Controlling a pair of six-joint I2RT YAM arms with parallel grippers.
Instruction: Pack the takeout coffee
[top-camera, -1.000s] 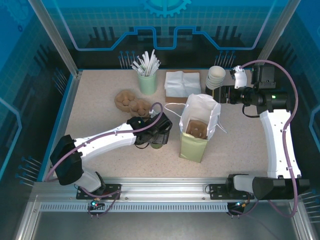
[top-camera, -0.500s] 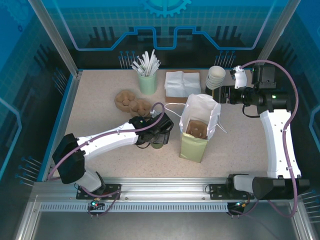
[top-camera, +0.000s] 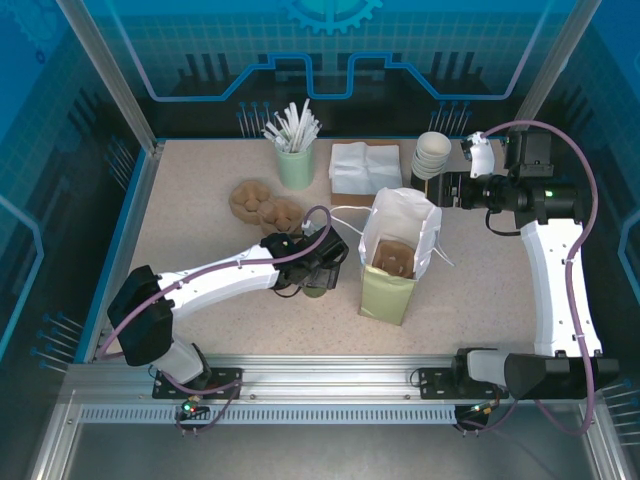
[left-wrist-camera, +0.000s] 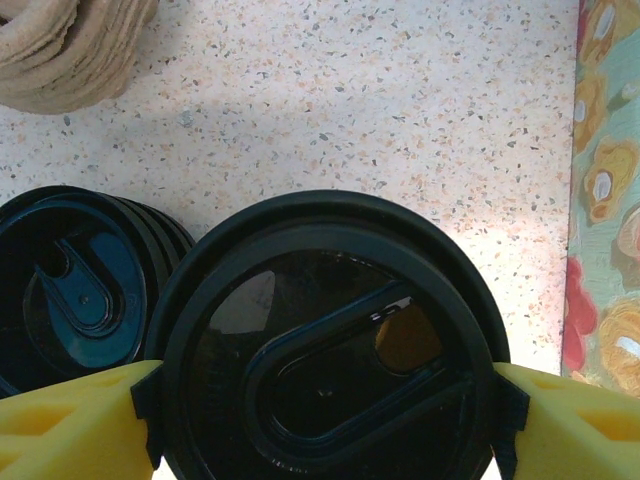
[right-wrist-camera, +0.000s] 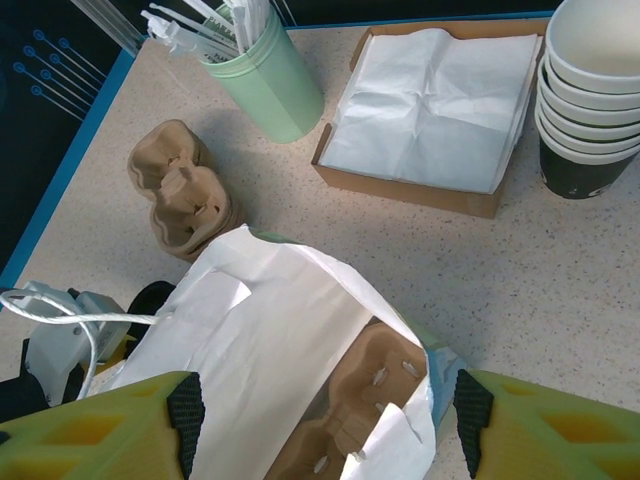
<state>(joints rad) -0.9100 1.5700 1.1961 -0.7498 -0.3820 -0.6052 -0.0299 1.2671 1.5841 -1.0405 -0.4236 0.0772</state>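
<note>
Black-lidded takeout coffee (left-wrist-camera: 325, 350) between yellow left jaws, lid stack (left-wrist-camera: 80, 290) alongside

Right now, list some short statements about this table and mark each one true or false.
1. The left gripper clamps the takeout coffee from both sides. True.
2. The paper bag lies flat. False: it stands upright and open, with a cup carrier inside.
3. The right gripper grips the bag's handle. False: it is open and holds nothing.
4. Napkins sit between the green tumbler and the stacked cups. True.
</note>
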